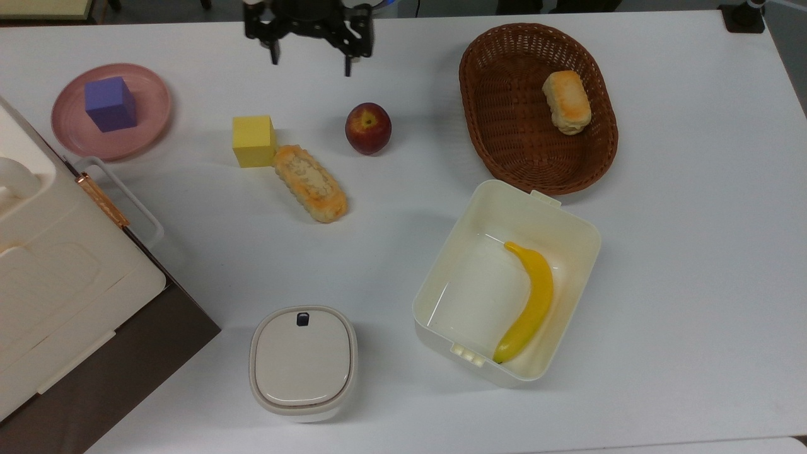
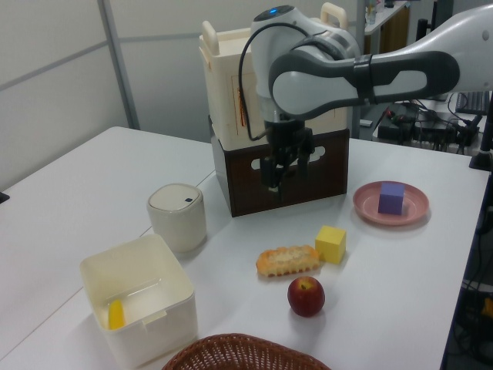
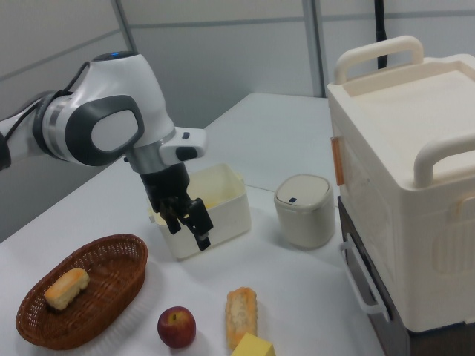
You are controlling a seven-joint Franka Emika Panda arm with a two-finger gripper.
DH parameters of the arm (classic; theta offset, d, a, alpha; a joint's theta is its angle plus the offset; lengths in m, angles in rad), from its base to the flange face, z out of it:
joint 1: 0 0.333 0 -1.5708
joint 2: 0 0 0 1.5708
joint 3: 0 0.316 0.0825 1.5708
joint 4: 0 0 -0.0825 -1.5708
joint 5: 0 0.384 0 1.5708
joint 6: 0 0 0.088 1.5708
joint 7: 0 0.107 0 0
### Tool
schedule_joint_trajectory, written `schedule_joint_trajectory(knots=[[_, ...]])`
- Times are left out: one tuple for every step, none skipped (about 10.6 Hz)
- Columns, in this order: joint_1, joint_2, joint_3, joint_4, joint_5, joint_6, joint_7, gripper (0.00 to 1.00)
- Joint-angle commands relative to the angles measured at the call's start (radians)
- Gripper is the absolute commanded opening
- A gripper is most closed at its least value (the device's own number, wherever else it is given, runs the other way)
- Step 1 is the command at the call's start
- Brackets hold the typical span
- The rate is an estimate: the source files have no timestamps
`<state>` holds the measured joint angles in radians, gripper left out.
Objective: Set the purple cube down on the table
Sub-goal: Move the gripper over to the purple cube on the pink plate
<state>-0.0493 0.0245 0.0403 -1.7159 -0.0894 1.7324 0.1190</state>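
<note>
I see the gripper [image 1: 309, 62] with its 2 fingers spread wide and holding nothing, apparently up off the table [image 1: 681, 202]. The purple cube [image 1: 110, 104] sits on the pink plate [image 1: 148, 129], well apart toward the top view's left.

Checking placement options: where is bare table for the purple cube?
Free table: the top view's right, beyond the basket and white tub; also between the pink plate and yellow cube. Crowded around the bread and peach.
</note>
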Motion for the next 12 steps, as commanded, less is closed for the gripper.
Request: schedule_joint_trajectory(knots=[[-0.101, -0.024, -0.016, 0.007, 0.004, -0.028, -0.164, 1.00], [-0.144, -0.017, -0.016, 0.006, 0.005, -0.022, -0.218, 1.00], [-0.177, -0.011, -0.017, 0.004, 0.005, -0.016, -0.260, 1.00], [-0.222, -0.009, -0.017, 0.002, 0.005, -0.016, -0.322, 1.00], [-0.271, -0.009, -0.017, -0.002, 0.005, -0.016, -0.408, 1.00], [-0.323, -0.008, -0.017, -0.005, 0.007, -0.016, -0.492, 1.00], [-0.369, 0.000, -0.017, -0.005, 0.007, -0.016, -0.560, 1.00], [-0.415, 0.003, -0.017, -0.007, 0.007, -0.016, -0.629, 1.00], [-0.463, 0.017, -0.017, -0.013, 0.007, -0.008, -0.709, 1.00], [-0.503, 0.025, -0.017, -0.023, 0.007, 0.019, -0.790, 1.00], [-0.536, 0.034, -0.017, -0.054, 0.007, 0.074, -0.841, 1.00], [-0.558, 0.046, -0.017, -0.077, 0.005, 0.117, -0.860, 1.00]])
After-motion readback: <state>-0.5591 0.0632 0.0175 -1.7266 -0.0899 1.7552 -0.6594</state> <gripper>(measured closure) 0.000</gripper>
